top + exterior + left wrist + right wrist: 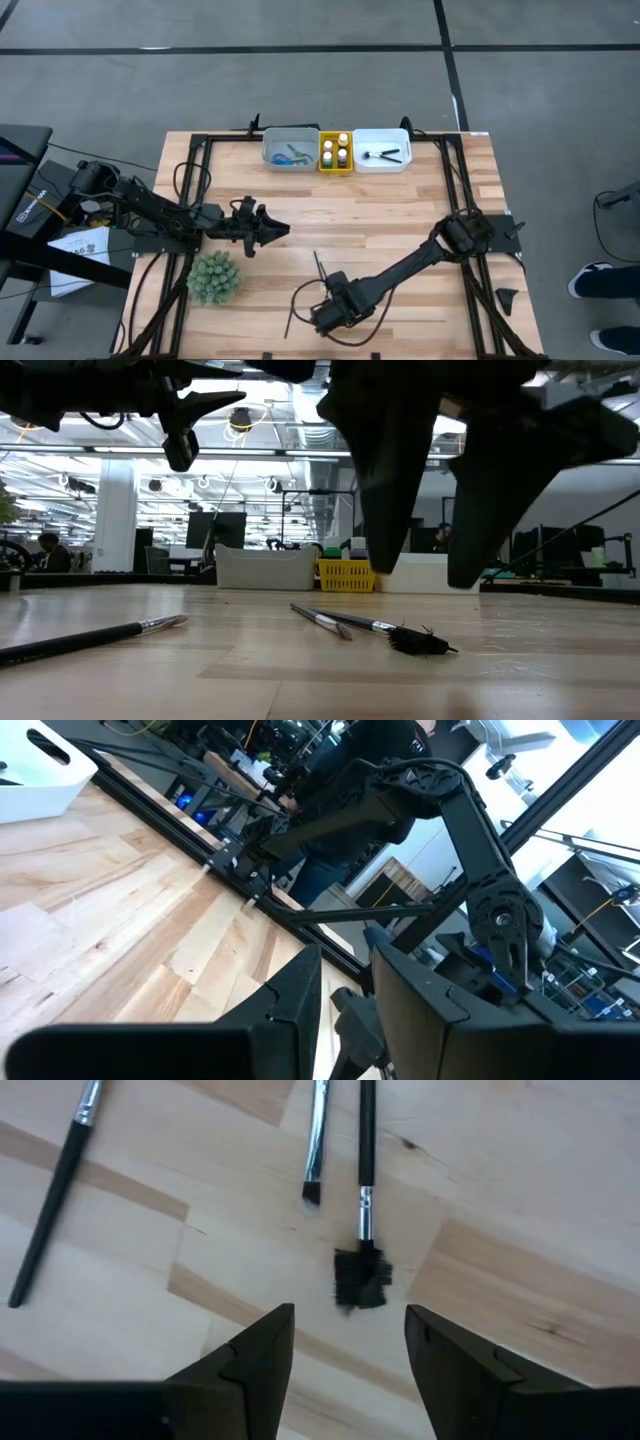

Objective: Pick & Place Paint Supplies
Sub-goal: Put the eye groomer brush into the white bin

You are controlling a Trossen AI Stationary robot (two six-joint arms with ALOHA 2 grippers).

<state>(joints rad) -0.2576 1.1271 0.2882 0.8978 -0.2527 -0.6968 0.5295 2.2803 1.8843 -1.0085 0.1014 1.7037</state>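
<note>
**Inspector:** Start with the surface and the room.

**Assistant:** A pale wood plank table (400, 215) in a black frame, on a grey floor crossed by dark lines. The low view looks into a bright room with desks and ceiling lights, and a person (45, 550) sits far off.

**Inspector:** Edges and free space?

**Assistant:** Three trays stand in a row at the far edge: a grey tray (291, 149), a yellow tray (335, 153) touching it, and a white tray (382, 150) just beside that. The middle of the table is bare wood. A spiky green ball (214, 276) sits near the left side. A person's shoes (598, 280) show at the right border, well apart from the table.

**Inspector:** The supplies?

**Assistant:** Three thin dark-handled brushes lie flat near the front edge. The splayed brush (363, 1210) has a frayed black tuft, the slim brush (316, 1140) lies just beside it with a small angled tip, and the third brush (55, 1190) lies apart on its own. Scissors (291, 157) with blue and green handles lie in the grey tray, small paint bottles (335, 150) stand in the yellow tray, and a dark item I cannot identify lies in the white tray.

**Inspector:** The grippers?

**Assistant:** The right gripper (348, 1342) hangs low over the table just short of the frayed tuft, fingers spread and holding nothing. The left gripper (268, 231) is raised above the bare wood beside the ball, fingers parted and empty.
</note>
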